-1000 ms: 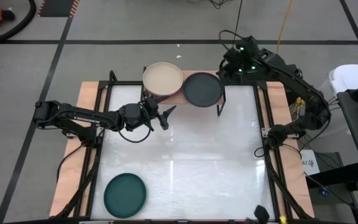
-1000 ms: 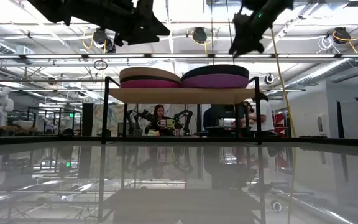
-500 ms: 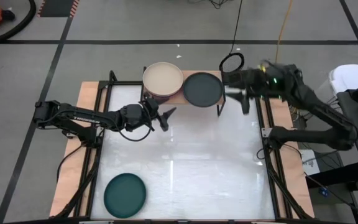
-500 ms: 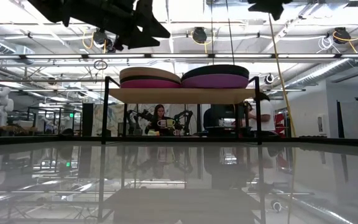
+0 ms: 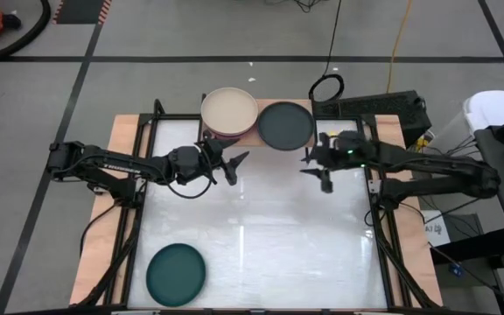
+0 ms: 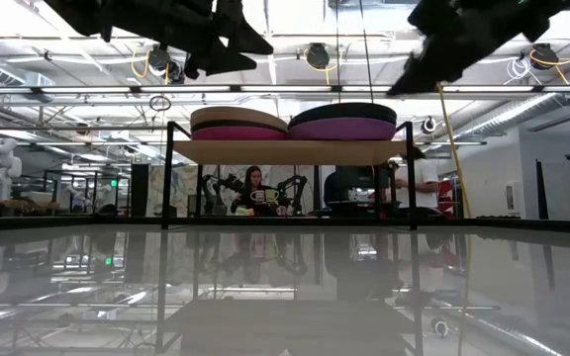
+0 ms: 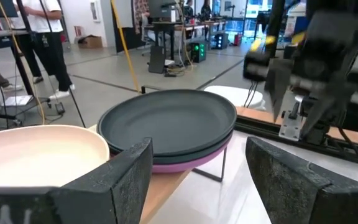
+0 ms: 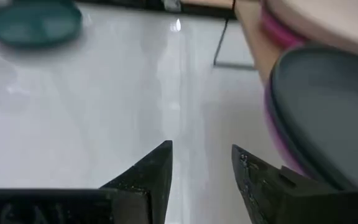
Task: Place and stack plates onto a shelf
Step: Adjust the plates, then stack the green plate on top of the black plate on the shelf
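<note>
White table (image 5: pixel 261 245) — lone teal plate (image 5: pixel 176 272), stacks crowd the shelf (image 6: pixel 290 151) — both hands empty.

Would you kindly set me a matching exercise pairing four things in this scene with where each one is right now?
Things:
1. round dark teal plate
2. round beige plate
3. round charcoal plate
4. right gripper

Places:
A. top of the shelf stack nearer the right arm
B. in the air over the white table, beside the shelf's right end
C. alone on the white table, near corner on the left arm's side
D. top of the shelf stack nearer the left arm

Pairs: 1-C, 2-D, 3-A, 4-B
</note>
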Tool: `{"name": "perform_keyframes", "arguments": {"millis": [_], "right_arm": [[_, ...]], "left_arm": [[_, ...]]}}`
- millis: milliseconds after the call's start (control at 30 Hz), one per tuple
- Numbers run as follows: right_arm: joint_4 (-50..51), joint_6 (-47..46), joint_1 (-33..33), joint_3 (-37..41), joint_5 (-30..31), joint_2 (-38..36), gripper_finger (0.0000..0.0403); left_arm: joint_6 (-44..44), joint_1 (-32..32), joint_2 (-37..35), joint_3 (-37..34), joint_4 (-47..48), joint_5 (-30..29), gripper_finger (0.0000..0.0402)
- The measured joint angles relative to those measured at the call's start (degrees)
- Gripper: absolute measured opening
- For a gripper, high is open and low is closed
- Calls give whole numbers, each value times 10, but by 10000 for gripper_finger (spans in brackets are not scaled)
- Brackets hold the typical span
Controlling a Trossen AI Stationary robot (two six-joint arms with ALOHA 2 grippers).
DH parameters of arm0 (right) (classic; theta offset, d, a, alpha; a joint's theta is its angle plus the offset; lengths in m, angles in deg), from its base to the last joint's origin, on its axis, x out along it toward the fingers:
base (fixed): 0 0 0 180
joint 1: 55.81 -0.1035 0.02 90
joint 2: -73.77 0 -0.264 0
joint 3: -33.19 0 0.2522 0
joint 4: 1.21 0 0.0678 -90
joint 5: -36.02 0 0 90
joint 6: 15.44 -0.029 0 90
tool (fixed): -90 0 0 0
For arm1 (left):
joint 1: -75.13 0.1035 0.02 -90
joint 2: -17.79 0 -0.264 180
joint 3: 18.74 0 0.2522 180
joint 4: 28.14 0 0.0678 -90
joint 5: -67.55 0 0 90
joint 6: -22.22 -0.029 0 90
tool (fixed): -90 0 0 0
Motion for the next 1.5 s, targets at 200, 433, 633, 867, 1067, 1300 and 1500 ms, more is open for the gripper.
{"name": "perform_keyframes", "arguments": {"millis": [200, 433, 633, 867, 1067, 1300, 1500], "right_arm": [[-17, 2, -2, 0, 110, 86, 146], [-74, 2, -1, -1, 149, 128, 146], [-103, -5, 7, -1, 179, 128, 146], [-103, -14, 25, -1, 191, 129, 146], [-99, -26, 20, -1, 74, 119, 146], [-99, -104, -15, -1, -133, 56, 146], [-121, -142, -70, -1, -168, -67, 146]], "left_arm": [[0, 1, 0, 0, -1, 0, 262], [0, 1, 0, 0, 1, 0, 262], [0, 1, 0, 0, 1, 0, 262], [0, 1, 0, 0, 1, 0, 262], [1, 1, 0, 0, 1, 0, 262], [21, 0, 0, 0, 14, 0, 262], [38, 0, 0, 0, 36, 2, 262]]}}
